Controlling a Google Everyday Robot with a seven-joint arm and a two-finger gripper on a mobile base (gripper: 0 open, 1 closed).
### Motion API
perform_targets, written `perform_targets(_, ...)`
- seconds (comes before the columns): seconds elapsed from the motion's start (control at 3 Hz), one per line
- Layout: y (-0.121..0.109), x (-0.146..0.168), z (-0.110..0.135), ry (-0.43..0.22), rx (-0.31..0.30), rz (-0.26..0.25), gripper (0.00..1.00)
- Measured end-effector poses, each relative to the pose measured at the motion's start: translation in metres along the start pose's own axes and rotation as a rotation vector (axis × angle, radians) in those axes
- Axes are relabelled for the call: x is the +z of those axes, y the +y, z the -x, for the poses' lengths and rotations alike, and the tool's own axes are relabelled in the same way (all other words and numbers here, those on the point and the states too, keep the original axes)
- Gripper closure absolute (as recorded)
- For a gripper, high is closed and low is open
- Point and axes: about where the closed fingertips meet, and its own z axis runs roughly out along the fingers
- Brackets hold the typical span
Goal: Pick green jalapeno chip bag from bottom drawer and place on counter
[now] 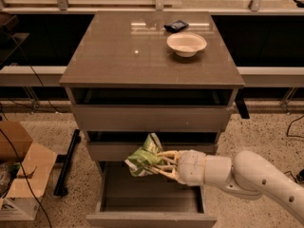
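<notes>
The green jalapeno chip bag [144,156] is light green with white patches and crumpled. My gripper [154,163] is shut on it and holds it in the air above the open bottom drawer [151,199], level with the middle drawer's front. The arm reaches in from the lower right. The drawer's grey interior shows nothing else. The counter [118,51] is the glossy grey-brown top of the cabinet, well above the bag.
A white bowl [186,43] and a small dark blue packet [176,25] sit at the counter's back right. The two upper drawers [152,118] stand slightly open. A cardboard box [21,172] lies on the floor at left, beside a black bar [67,161].
</notes>
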Motion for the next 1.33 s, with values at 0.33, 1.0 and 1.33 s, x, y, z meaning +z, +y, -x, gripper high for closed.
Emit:
perform_targets(0.33, -0.030, -0.002, 0.043, 0.016, -0.083, -0.025, 1.00)
perform_targets(1.0, -0.067, 0.005, 0.175, 0.032, -0.303, -0.036, 1.00)
perform_targets(1.33, -0.076, 0.013, 0.231, 0.039, -0.398, -0.031, 1.00)
